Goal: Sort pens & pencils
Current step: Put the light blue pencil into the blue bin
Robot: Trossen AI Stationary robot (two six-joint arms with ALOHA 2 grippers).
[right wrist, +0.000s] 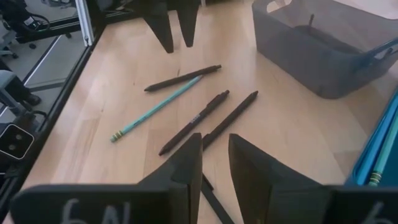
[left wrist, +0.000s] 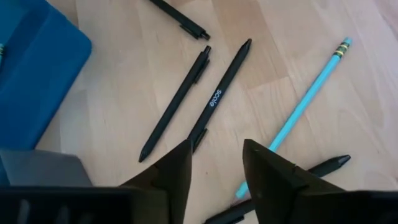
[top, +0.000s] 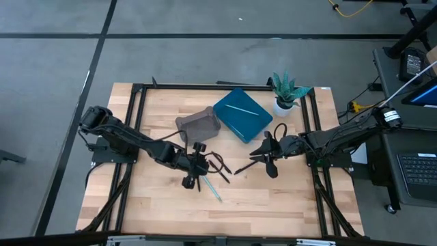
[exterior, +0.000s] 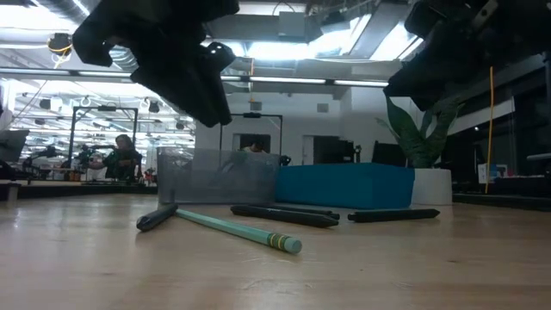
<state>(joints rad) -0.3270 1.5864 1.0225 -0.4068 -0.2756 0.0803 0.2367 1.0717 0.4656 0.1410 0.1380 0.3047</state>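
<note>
High view: grey bin sits mid-table, touching the blue tray to its right. One light blue pencil lies across the tray. What the bin holds cannot be told from here. A potted plant stands just beyond the tray. Left gripper hangs over a loose cluster of black pens and a second light blue pencil on the bare wooden table. Right gripper hovers near the cluster's right side.

Low view: clear grey bin, blue tray beside it. In front lie the pencil, ferrule end nearest, and black pens flat on the wood. Both arms hang above, clear of them.

Left wrist view: fingers stand parted, nothing between them. Two black pens lie nearly parallel; the pencil crosses over another black pen.

Right wrist view: fingers slightly apart, holding nothing. A dark stick lies inside the bin.
</note>
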